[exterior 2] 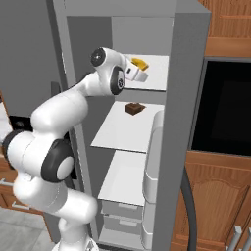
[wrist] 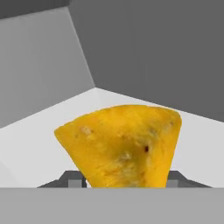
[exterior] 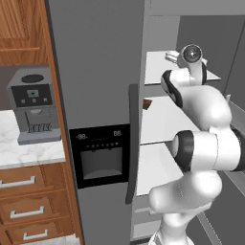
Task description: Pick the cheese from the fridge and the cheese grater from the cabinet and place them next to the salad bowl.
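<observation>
Hand view: the small yellow-orange triangular wedge of cheese (wrist: 124,146) sits between the 2 dark finger tips, which flank its base on either side; whether they press it I cannot tell. In the right base view the white arm's gripper (exterior 2: 139,72) reaches into the tall grey fridge (exterior 2: 186,63), at the upper white shelf (exterior 2: 154,73), with the cheese (exterior 2: 140,63) at its tip. A small brown block (exterior 2: 134,108) lies on the shelf below.

Kitchen: fridge (exterior: 100,72), coffee machine (exterior: 32,105) (wooden drawers (exterior: 33,203)).
</observation>
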You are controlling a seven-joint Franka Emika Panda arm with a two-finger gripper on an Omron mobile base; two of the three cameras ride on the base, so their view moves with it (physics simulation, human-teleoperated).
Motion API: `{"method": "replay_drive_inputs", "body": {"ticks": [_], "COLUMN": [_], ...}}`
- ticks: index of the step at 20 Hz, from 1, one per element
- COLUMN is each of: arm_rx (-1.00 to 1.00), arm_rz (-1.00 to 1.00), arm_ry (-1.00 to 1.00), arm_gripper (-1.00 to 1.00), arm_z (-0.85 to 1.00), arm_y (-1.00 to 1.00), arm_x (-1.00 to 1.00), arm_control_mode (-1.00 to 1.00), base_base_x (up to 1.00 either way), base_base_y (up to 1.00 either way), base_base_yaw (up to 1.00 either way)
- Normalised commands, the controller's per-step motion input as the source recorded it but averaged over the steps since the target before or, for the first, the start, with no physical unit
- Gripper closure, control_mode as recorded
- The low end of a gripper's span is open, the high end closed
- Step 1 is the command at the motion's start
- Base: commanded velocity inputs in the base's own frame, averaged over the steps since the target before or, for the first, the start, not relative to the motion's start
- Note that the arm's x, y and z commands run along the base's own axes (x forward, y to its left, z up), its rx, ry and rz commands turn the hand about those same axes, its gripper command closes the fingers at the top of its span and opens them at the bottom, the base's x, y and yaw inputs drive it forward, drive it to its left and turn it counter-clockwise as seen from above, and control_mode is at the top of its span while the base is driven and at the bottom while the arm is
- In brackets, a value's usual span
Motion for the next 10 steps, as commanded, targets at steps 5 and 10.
{"method": "replay_drive_inputs", "body": {"ticks": [5,10], "arm_rx": [0.00,0.00], "arm_rz": [-0.02,-0.04], "arm_ry": [-0.04,0.00], "arm_gripper": [1.00,1.00], "arm_z": [0.02,0.19], "arm_y": [0.09,0.06], "arm_x": [-0.91,-0.90], "arm_control_mode": [-1.00,-1.00], "base_base_x": [0.00,0.00], "base_base_y": [0.00,0.00], "base_base_yaw": [0.00,0.00]}}
